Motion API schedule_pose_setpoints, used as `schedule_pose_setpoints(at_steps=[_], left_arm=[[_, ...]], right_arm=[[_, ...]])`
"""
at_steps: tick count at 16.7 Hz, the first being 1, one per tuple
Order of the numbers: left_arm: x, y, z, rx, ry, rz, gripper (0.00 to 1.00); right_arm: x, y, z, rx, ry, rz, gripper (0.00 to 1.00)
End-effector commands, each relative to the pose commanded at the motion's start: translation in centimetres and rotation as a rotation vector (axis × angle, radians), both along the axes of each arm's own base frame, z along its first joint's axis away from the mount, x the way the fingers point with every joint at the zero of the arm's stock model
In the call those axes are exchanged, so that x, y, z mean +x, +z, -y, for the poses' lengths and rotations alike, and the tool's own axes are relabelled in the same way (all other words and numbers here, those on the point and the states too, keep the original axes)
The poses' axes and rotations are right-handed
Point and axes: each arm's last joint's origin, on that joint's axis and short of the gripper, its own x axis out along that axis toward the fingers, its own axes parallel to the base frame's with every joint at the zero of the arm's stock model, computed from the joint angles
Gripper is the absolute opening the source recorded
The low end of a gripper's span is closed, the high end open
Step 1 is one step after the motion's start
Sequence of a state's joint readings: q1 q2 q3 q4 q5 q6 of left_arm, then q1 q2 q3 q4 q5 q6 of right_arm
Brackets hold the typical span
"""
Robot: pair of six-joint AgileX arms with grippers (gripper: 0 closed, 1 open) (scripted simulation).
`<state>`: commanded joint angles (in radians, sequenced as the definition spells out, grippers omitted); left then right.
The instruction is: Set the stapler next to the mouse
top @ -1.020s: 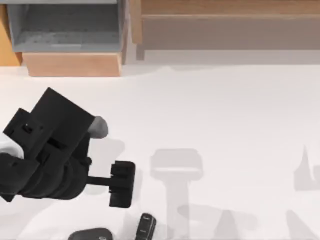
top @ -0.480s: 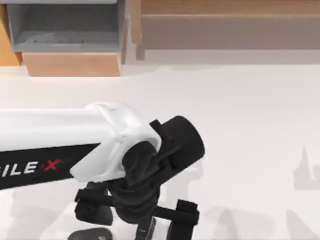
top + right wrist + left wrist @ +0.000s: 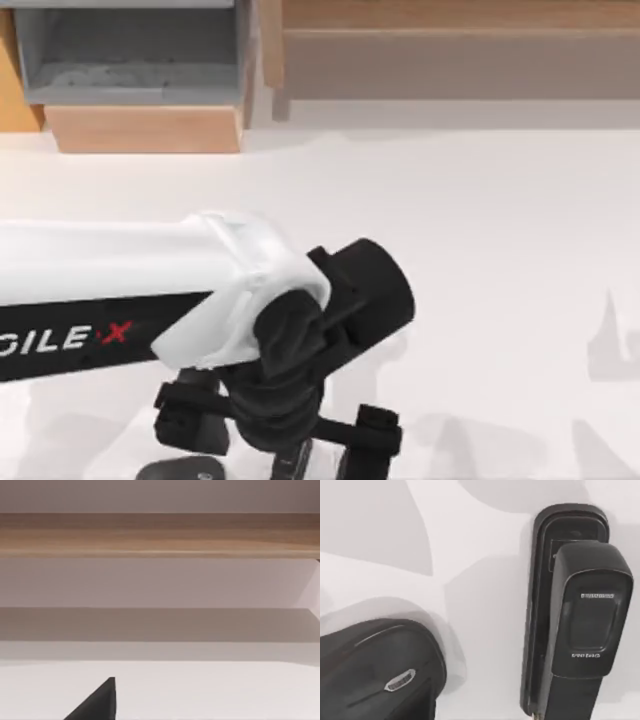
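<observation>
Black stapler (image 3: 570,615) lies beside the mouse (image 3: 375,675)

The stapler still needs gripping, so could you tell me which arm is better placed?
Left. The left gripper hangs open directly over the stapler, with the mouse just beside it.

Black stapler (image 3: 580,615) lies flat on white table (image 3: 485,540), dark mouse (image 3: 375,672) just beside, apart
</observation>
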<state>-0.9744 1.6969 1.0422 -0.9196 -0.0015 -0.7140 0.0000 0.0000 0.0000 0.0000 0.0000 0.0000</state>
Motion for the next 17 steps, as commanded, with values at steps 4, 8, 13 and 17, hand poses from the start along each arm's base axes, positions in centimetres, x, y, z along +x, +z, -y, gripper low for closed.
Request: schedule_pose_setpoints(at_steps=[4, 8, 13, 17], left_arm=[[0.1, -2.8, 0.2, -0.006, 0.0, 0.004, 1.0], [0.0, -4.5, 0.1, -0.001, 0.0, 0.001, 1.0], [0.0, -4.5, 0.1, -0.001, 0.0, 0.001, 0.77], [0.0, -4.5, 0.1, -0.001, 0.0, 0.001, 0.47]], right_arm=[[0.0, 0.0, 0.0, 0.0, 0.0, 0.0, 1.0], [0.0, 0.0, 0.0, 0.0, 0.0, 0.0, 1.0], [0.0, 0.0, 0.0, 0.0, 0.0, 0.0, 1.0], [0.0, 0.0, 0.0, 0.0, 0.0, 0.0, 1.0]])
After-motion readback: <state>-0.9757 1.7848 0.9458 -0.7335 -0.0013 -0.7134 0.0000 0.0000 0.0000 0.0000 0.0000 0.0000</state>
